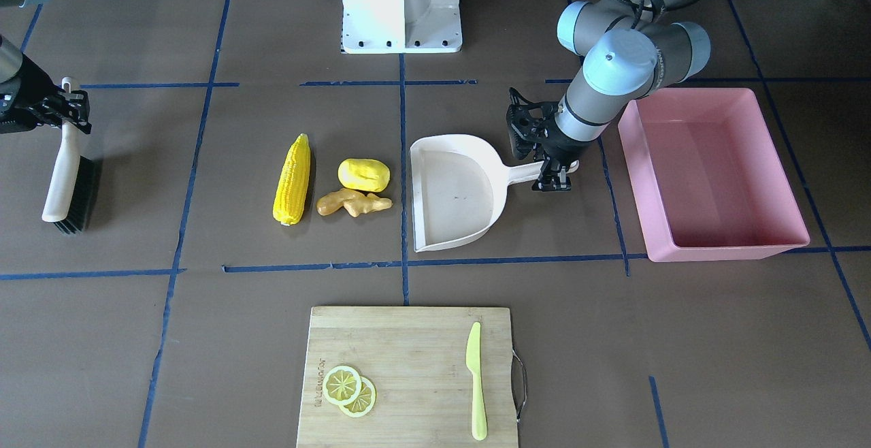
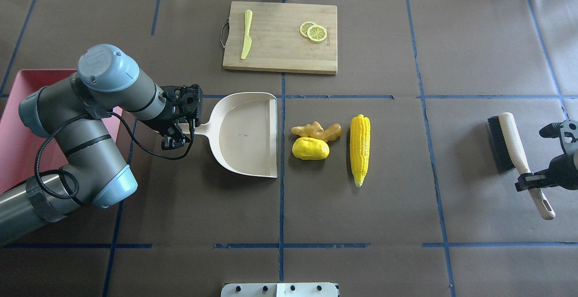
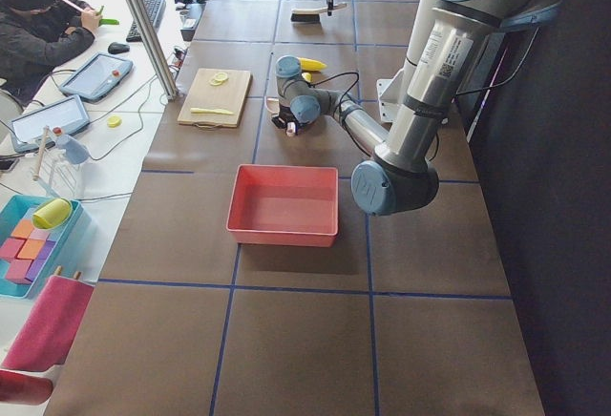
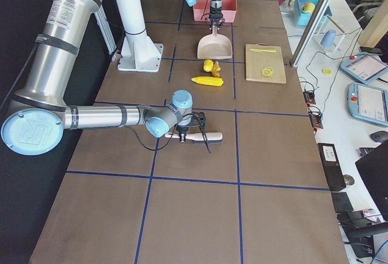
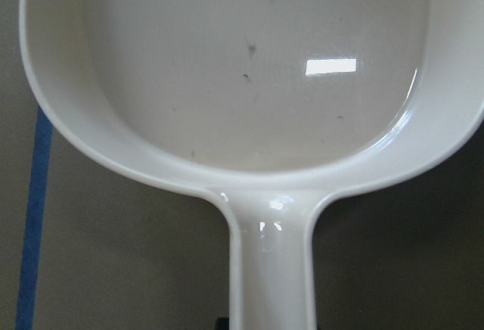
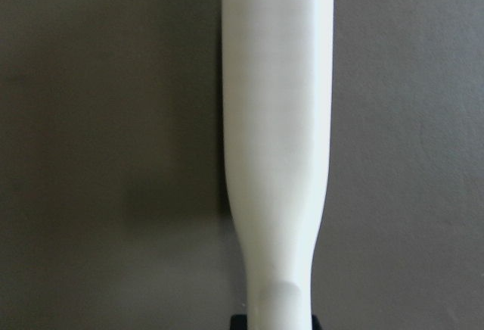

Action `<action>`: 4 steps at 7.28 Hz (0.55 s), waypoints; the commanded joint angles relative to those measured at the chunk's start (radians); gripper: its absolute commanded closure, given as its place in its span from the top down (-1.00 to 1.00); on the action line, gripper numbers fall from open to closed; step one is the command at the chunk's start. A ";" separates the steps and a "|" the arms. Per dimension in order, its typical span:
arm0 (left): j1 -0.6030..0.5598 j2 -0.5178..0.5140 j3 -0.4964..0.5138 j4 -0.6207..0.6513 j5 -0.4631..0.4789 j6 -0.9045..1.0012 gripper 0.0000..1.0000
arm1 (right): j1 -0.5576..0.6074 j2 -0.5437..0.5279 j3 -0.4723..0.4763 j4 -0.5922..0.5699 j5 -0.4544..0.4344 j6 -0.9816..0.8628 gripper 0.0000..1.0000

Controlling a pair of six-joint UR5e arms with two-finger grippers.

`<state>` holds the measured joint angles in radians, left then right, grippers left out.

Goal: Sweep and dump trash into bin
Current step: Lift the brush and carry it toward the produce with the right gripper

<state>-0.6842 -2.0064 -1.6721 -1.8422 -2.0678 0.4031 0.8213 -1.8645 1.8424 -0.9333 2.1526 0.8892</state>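
Brown paper-covered table (image 2: 361,225), overhead view. Lower right: right gripper (image 2: 533,180) clenched on the brush (image 2: 510,139) handle. Centre: corn cob (image 2: 360,149), long axis vertical in frame, tapered tip toward the bottom; potato lump (image 2: 310,148) to its left; ginger root (image 2: 316,131) just above, touching it, lying crosswise. Judged light, rigid, liable to roll: no grasp needed, sweep broadside. Left: left gripper (image 2: 180,130) clamped on the dustpan (image 2: 246,134) handle. Bin (image 2: 13,152) at left edge.

The left arm (image 2: 86,134) is bent sharply at the elbow and held low over the counter (image 2: 361,220). The left end effector (image 2: 180,131) is angled downward, its fingers closed on the handle of the dustpan (image 2: 246,134). The right arm (image 4: 103,117) is stretched out low, and the right end effector (image 2: 533,182) is clamped on the handle of the brush (image 2: 515,143).
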 commanded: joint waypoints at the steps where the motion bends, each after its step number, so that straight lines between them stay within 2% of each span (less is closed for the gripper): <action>1: 0.000 0.000 0.000 0.000 0.000 -0.001 -1.00 | -0.063 0.114 0.004 -0.005 0.003 0.165 -1.00; 2: 0.000 -0.002 -0.001 0.000 0.000 -0.003 -1.00 | -0.079 0.161 0.006 -0.010 0.003 0.215 -1.00; 4: 0.000 0.000 -0.001 -0.003 0.000 -0.004 -1.00 | -0.129 0.278 0.079 -0.214 -0.008 0.267 -1.00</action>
<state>-0.6842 -2.0069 -1.6734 -1.8437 -2.0678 0.4002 0.7219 -1.6609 1.8813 -1.0280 2.1520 1.1251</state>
